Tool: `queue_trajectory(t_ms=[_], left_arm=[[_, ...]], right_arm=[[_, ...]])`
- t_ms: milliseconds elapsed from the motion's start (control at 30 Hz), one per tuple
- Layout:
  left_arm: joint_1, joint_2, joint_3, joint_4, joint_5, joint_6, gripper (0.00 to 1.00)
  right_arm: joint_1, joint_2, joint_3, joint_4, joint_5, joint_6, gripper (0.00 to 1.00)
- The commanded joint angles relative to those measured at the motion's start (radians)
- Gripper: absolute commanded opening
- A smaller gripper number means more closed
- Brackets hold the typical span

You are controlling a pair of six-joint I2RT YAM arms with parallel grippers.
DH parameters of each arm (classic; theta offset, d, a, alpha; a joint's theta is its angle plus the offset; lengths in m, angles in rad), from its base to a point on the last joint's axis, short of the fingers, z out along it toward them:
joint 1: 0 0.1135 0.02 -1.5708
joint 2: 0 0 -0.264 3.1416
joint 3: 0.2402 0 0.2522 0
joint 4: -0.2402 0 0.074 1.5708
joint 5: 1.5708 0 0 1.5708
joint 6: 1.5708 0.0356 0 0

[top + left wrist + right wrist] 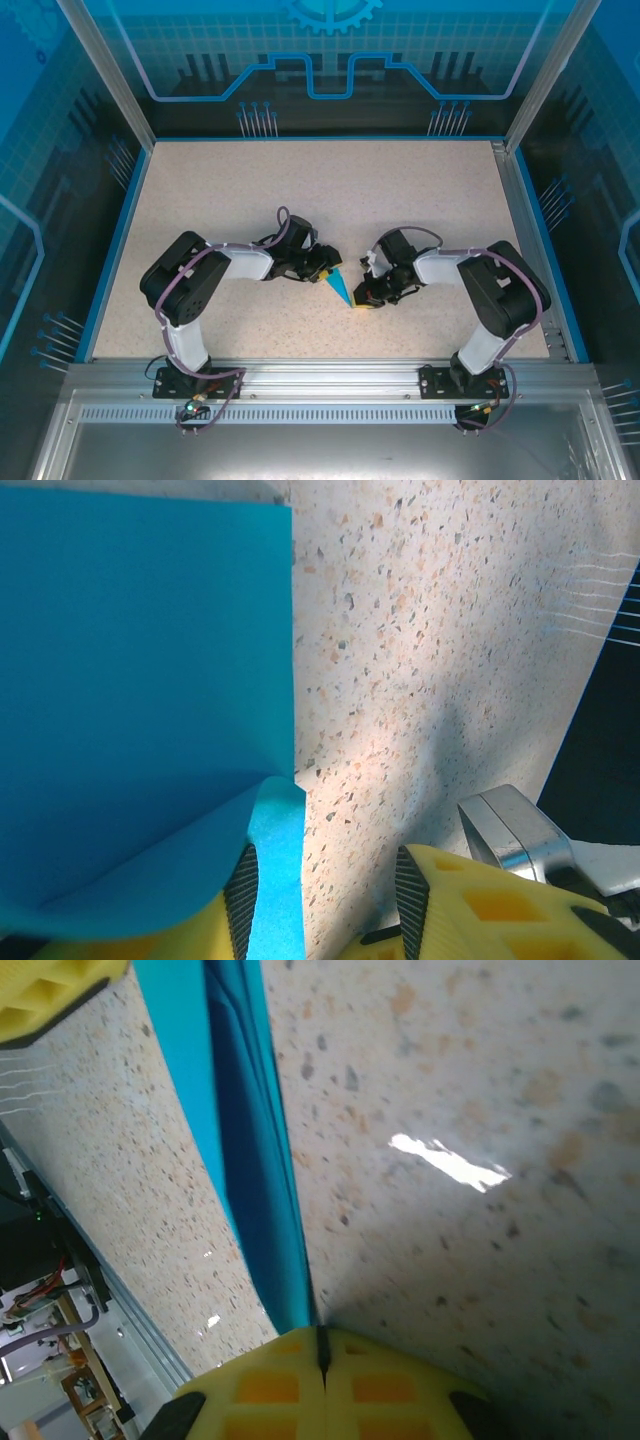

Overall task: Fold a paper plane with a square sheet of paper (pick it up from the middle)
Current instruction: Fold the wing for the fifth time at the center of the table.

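The teal sheet of paper point(340, 288) is folded into a slim pointed wedge, a paper plane shape, and lies on the table between my two grippers. My right gripper point(366, 298) is at its pointed end. In the right wrist view the gripper point(322, 1335) is shut, and the paper's folded edge point(250, 1160) runs straight into the seam between the jaws. My left gripper point(327, 272) is at the wide end. There the jaws point(325, 865) stand apart, the paper point(140, 680) drapes over the left finger, and one flap lies beside that finger's pad.
The speckled beige table point(300, 200) has a blue rim on the left point(112, 240) and a metal rail point(320, 378) along the near edge by the arm bases. Glass walls enclose the back and sides.
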Motion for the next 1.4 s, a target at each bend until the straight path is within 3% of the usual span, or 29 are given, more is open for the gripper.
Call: queue_trajectory(t_ms=[0, 233, 300, 433, 633, 1367], left_arm=[[0.004, 0.05, -0.008, -0.082, -0.028, 0.015, 0.46], [0.005, 0.051, -0.009, -0.079, -0.027, 0.01, 0.46], [0.005, 0.051, -0.007, -0.081, -0.025, 0.01, 0.46], [0.005, 0.054, -0.002, -0.087, -0.022, 0.013, 0.46], [0.006, 0.057, -0.002, -0.086, -0.018, 0.012, 0.46], [0.007, 0.07, -0.008, -0.093, -0.03, 0.015, 0.45]], right_arm=[[-0.012, -0.055, -0.026, -0.128, 0.099, 0.02, 0.05], [0.003, -0.181, -0.023, 0.044, 0.005, 0.093, 0.04], [0.032, -0.157, -0.006, 0.111, -0.031, 0.127, 0.04], [0.106, -0.093, 0.038, 0.19, 0.014, 0.188, 0.02], [0.124, 0.011, 0.049, 0.266, 0.064, 0.239, 0.01], [0.035, 0.004, -0.061, 0.162, 0.07, 0.154, 0.04]])
